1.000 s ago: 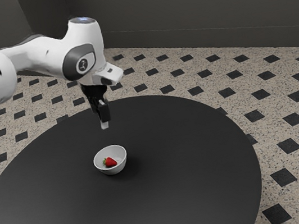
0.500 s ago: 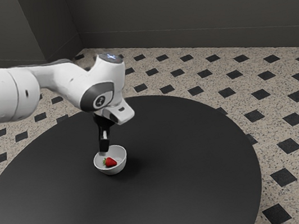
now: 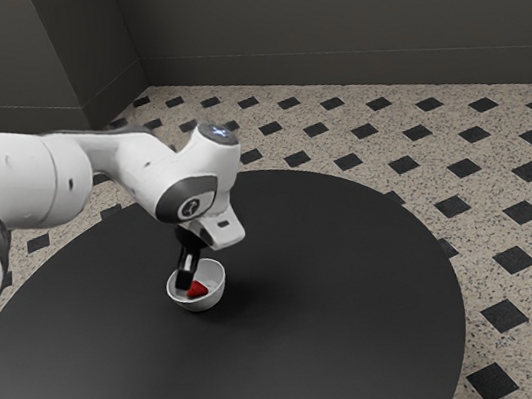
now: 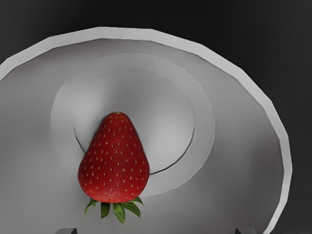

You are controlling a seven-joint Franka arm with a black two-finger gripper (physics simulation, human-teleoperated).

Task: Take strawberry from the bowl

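Note:
In the exterior view my gripper (image 3: 185, 281) reaches down into the white bowl (image 3: 213, 300), its dark fingers covering the leafy end of the red strawberry (image 3: 198, 289). The wrist view looks into the bowl (image 4: 243, 141), where the strawberry (image 4: 115, 163) lies on its side, tip on the round base and green leaves toward my hand. The two fingertips of the gripper (image 4: 155, 231) peek in far apart at the lower edge, so it is open. Whether either finger touches the berry cannot be told.
The bowl rests on a round black table (image 3: 334, 310), whose curved edge runs around toward the exterior view's right. Beyond lies a speckled floor (image 3: 503, 162) with dark squares, backed by a grey wall (image 3: 337, 6).
My hand has come down from above the bowl into it, with the arm lowering and tilting. Bowl and strawberry have stayed where they were.

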